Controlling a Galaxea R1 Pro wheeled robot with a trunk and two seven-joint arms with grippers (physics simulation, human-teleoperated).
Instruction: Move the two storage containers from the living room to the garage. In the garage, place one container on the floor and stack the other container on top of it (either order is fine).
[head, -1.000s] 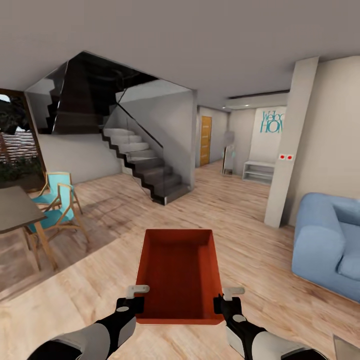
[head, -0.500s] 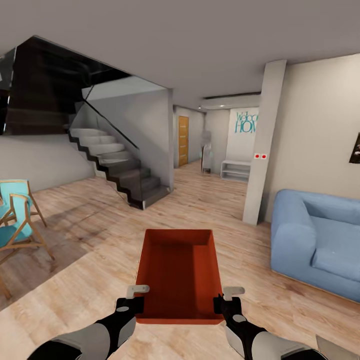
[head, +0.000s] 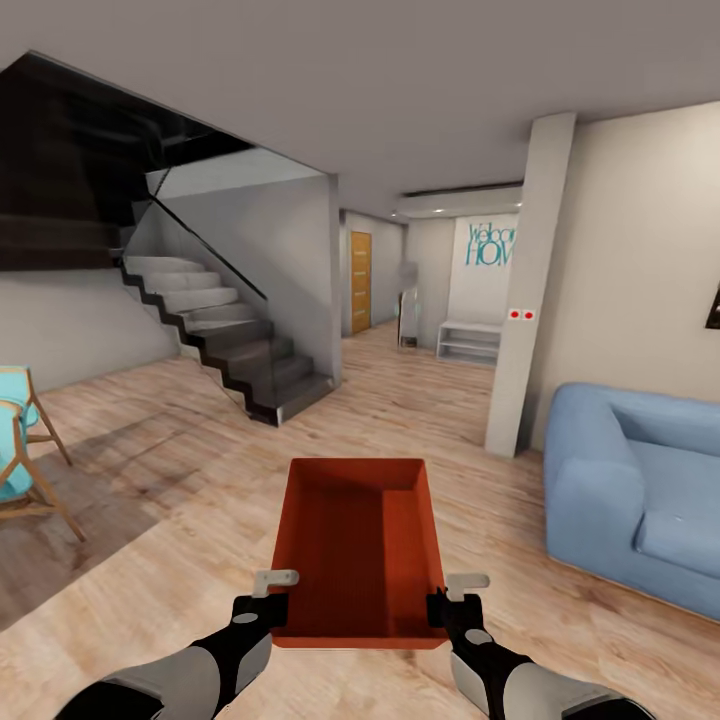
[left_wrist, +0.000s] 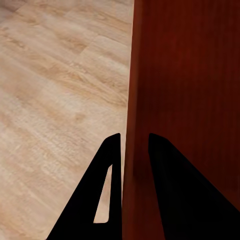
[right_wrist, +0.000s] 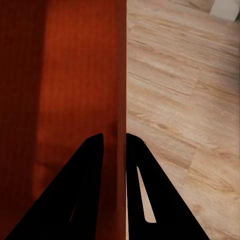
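I have the orange-red storage container (head: 360, 545) carried out front above the living room's wood plank floor (head: 480, 420), left gripper (head: 262, 607) and right gripper (head: 450, 608) each apparently clamped on a side wall.

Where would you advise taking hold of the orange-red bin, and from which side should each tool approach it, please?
Probably by its two long side walls near the end closest to the robot, one tool per wall, coming from behind. The bin is open-topped with thin straight walls, so fingers can straddle a rim. The left tool and right tool each have one finger inside and one outside.
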